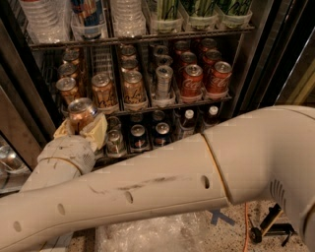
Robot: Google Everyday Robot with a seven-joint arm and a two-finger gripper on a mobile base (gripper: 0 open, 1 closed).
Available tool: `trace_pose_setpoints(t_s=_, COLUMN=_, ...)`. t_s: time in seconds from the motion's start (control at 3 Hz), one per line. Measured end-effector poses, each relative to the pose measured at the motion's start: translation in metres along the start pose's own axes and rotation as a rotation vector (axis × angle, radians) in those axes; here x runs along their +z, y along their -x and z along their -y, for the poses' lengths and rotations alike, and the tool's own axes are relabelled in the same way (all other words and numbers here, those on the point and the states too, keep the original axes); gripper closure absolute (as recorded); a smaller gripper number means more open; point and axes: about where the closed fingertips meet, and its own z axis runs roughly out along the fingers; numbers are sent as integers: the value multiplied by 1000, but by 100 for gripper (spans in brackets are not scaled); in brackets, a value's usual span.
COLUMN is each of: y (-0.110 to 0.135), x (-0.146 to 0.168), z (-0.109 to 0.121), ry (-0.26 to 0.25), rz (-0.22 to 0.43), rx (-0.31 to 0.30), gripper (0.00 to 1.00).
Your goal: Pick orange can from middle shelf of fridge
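Note:
My gripper (81, 127) is at the left, in front of the fridge (256, 64), its cream fingers (96, 132) shut on an orange can (81, 112) held upright, out in front of and below the middle shelf (162, 103). Several more orange cans (133, 87) stand in lanes on the left of that shelf. A slim silver can (163, 81) stands in the middle lane and red Coca-Cola cans (191, 80) on the right. My white arm (162, 182) crosses the lower frame and hides the fridge's base.
The shelf above holds clear water bottles (127, 17) and green bottles (199, 10). The lower shelf holds dark cans and small bottles (184, 120). Crumpled clear plastic (162, 236), a blue tape cross (220, 216) and an orange cable (244, 226) lie on the floor.

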Motion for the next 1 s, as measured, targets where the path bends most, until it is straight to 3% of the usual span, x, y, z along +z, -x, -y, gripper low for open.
trace_pose_setpoints(t_s=1.0, y=-35, x=-68, z=-4, ry=21, rz=-133, rx=-36, gripper=100)
